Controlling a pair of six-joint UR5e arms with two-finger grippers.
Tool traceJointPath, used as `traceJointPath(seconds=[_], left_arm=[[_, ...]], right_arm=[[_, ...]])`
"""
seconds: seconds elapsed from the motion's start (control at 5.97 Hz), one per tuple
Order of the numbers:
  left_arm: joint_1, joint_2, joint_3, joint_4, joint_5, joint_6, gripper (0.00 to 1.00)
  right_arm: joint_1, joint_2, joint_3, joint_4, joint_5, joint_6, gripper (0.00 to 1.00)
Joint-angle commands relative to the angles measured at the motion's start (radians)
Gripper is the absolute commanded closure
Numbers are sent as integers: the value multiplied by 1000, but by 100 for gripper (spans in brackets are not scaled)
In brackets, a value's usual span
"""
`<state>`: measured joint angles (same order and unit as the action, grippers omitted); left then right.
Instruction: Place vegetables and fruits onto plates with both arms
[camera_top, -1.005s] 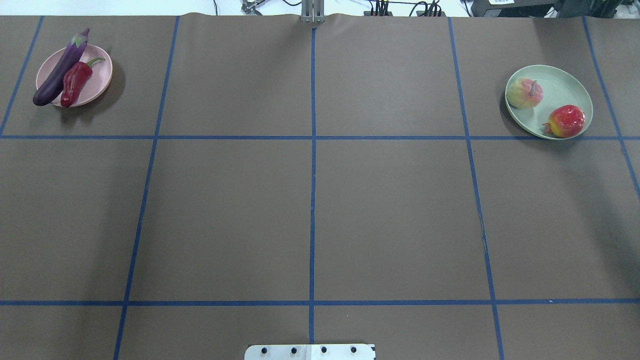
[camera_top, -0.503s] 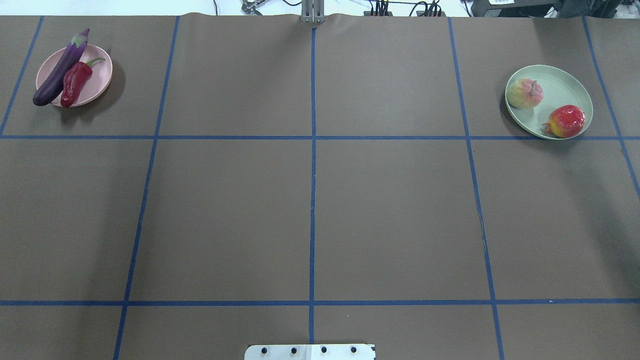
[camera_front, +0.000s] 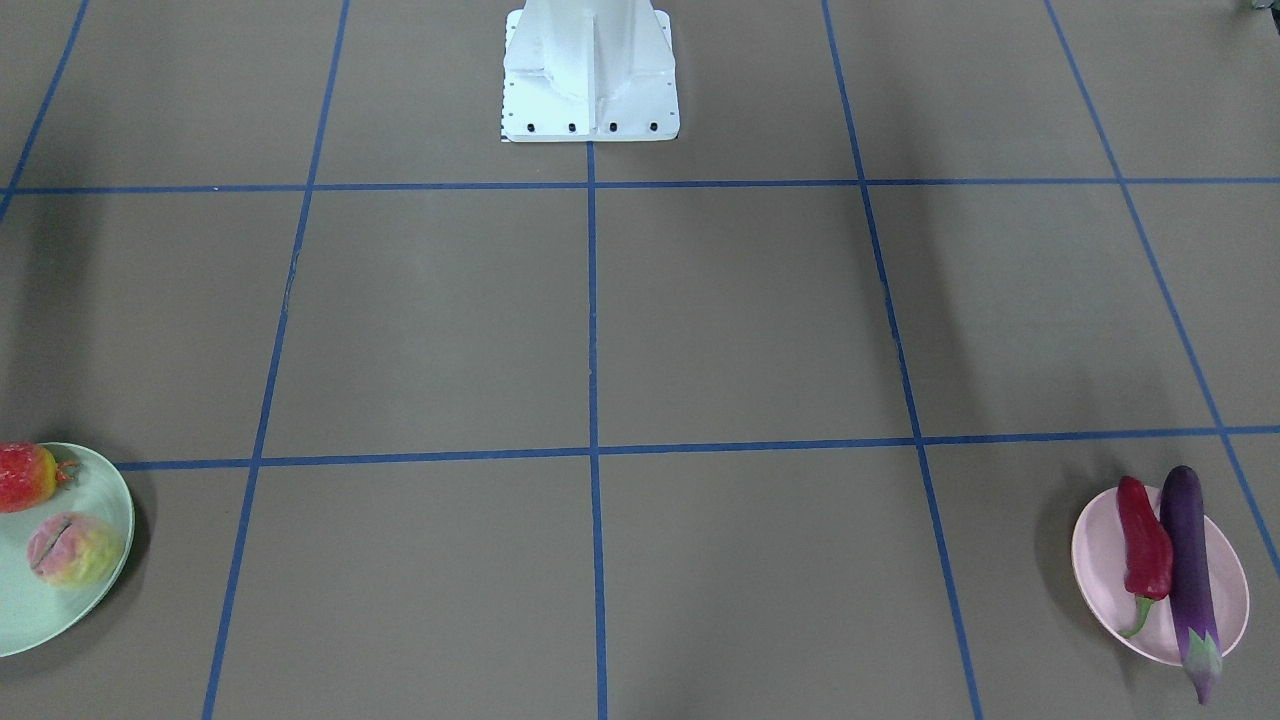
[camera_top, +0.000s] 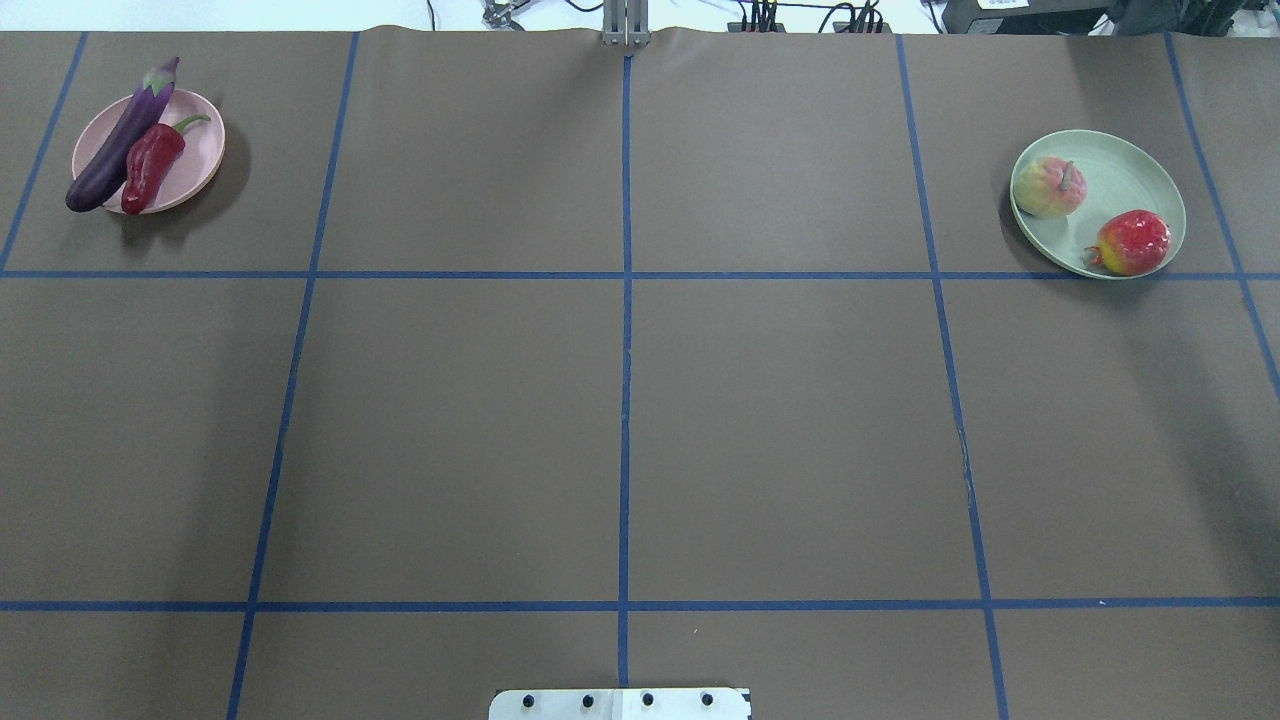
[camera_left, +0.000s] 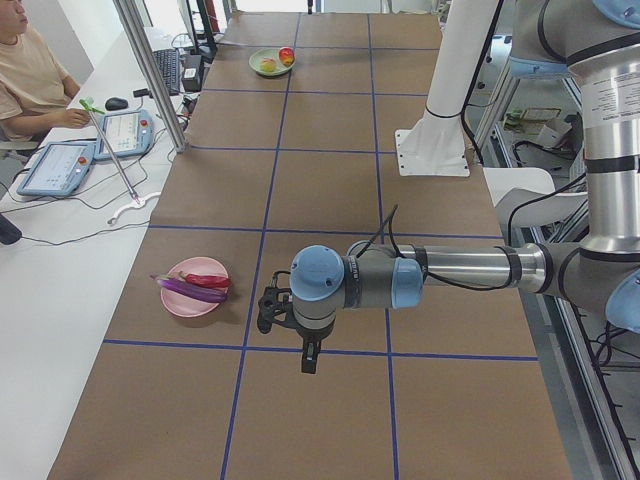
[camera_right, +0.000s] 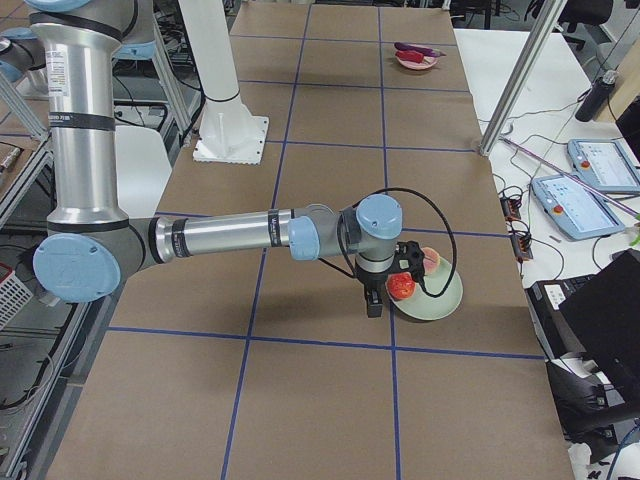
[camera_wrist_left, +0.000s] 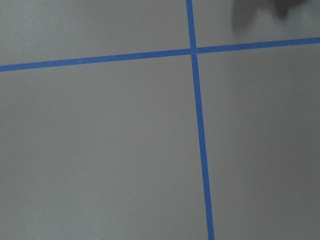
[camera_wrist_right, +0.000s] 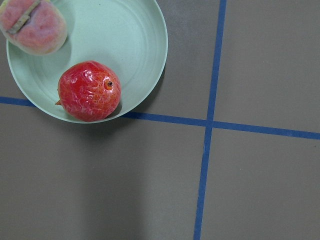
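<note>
The purple eggplant (camera_top: 120, 140) and the red chili pepper (camera_top: 148, 168) lie side by side on the pink plate (camera_top: 203, 150) at the far left. The peach (camera_top: 1048, 187) and the bumpy red fruit (camera_top: 1133, 241) sit apart on the mint green plate (camera_top: 1130, 170) at the far right. In the right wrist view the red fruit (camera_wrist_right: 89, 91) is near the plate's rim (camera_wrist_right: 150, 60). My left gripper (camera_left: 309, 362) hangs near the pink plate (camera_left: 172, 300). My right gripper (camera_right: 374, 305) hangs beside the green plate (camera_right: 440, 300). Both show only in the side views, so I cannot tell whether they are open or shut.
The brown table cover is marked by a blue tape grid (camera_top: 625, 400). The white pedestal base (camera_front: 590, 70) stands at the robot's side of the table. An operator (camera_left: 30, 80) sits with tablets at a side desk.
</note>
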<state>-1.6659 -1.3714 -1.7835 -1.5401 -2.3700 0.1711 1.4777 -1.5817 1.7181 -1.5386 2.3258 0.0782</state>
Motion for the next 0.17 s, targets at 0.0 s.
traceJointPath(seconds=[0.0], left_arm=[[0, 0, 0, 0, 0, 1, 0]], right_arm=[[0, 0, 0, 0, 0, 0, 0]])
